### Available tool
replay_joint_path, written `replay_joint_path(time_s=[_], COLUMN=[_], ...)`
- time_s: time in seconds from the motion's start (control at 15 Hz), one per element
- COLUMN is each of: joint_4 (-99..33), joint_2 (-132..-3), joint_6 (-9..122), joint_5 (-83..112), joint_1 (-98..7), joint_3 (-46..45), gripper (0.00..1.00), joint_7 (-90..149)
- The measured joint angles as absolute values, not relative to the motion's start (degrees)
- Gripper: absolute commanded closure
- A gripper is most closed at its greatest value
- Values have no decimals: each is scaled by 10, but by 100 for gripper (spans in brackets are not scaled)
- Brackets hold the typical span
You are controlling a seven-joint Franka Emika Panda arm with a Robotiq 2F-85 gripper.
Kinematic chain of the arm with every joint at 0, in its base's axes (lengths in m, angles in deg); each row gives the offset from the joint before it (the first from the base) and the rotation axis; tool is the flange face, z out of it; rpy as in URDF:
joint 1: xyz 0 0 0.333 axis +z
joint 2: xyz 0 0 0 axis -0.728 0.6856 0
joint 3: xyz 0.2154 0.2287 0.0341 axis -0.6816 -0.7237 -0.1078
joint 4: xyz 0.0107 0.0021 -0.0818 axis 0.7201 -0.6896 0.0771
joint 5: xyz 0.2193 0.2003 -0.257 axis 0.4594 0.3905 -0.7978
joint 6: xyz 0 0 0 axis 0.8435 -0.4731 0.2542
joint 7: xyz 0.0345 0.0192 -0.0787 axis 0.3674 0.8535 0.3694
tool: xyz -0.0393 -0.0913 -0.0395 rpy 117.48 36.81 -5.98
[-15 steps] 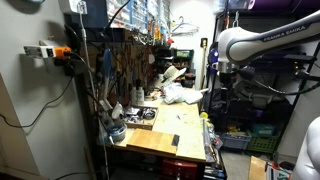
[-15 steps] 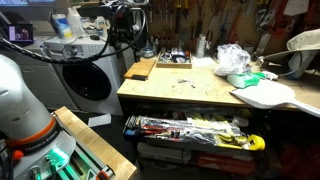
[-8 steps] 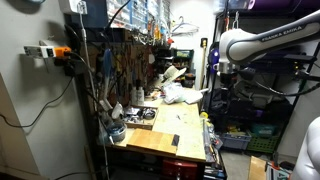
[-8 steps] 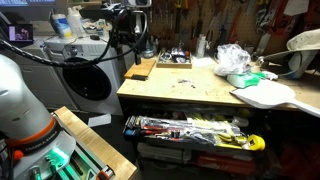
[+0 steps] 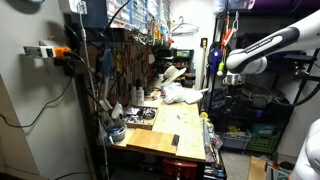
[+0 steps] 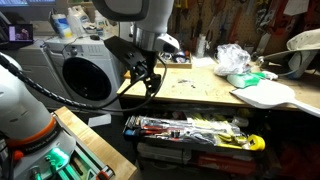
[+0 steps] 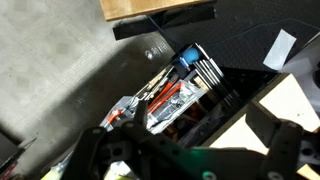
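My gripper (image 7: 188, 138) is open and empty; its two dark fingers stand wide apart at the bottom of the wrist view. It hangs in the air beside the wooden workbench (image 6: 190, 92), off its corner. Below it the wrist view shows a black tray of red-handled tools (image 7: 165, 98) on the shelf under the bench, also seen in an exterior view (image 6: 190, 128). The arm (image 6: 140, 35) reaches in front of the bench's near corner; in an exterior view it shows as a white link (image 5: 255, 52) high above the bench (image 5: 165, 135).
A white crumpled bag (image 6: 232, 58) and a white flat board (image 6: 265, 95) lie on the bench. A washing machine (image 6: 85, 75) stands beside it. A pegboard of hanging tools (image 5: 120, 62) lines the wall. Black cables (image 6: 142, 88) hang from the arm.
The arm has moved a short way near the bench's corner, and its upper link has dropped and stretched out.
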State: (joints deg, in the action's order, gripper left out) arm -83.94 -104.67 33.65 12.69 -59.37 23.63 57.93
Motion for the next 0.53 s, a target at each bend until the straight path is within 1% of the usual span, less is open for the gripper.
replay_joint_path(time_s=[0.2, 0.53], joint_4=[-818, -778], joint_2=[-961, -810], joint_6=[406, 552], joint_5=[173, 233], joint_1=[-611, -640], joint_3=[258, 250], gripper=[0, 0], joint_7=[582, 560])
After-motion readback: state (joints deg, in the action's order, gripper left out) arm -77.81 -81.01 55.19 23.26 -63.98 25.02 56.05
